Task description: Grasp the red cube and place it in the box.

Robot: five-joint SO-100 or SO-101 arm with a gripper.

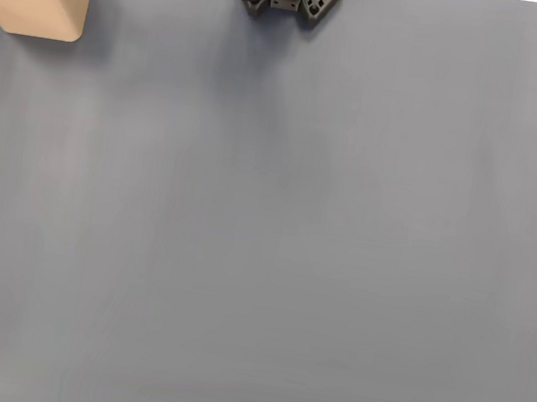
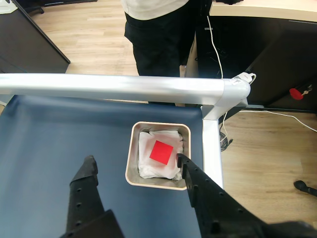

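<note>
One red cube (image 2: 161, 151) sits in one box (image 2: 132, 163) on the blue tabletop (image 2: 59, 134), wooden floor (image 2: 267, 163) beyond; claw (image 2: 133, 165) spread wide above.

A fixed camera looks straight down on the blue table (image 1: 292, 245) from well above; the wrist camera peers down closer, past the tool (image 2: 134, 163). Both views share the box (image 1: 50, 7).

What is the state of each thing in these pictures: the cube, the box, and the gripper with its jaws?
red cube: lying inside the box on the white lining, free of the gripper.
box: upright, open on top, standing on the blue table near its corner.
gripper: above the box, jaws spread wide, holding nothing.
</note>
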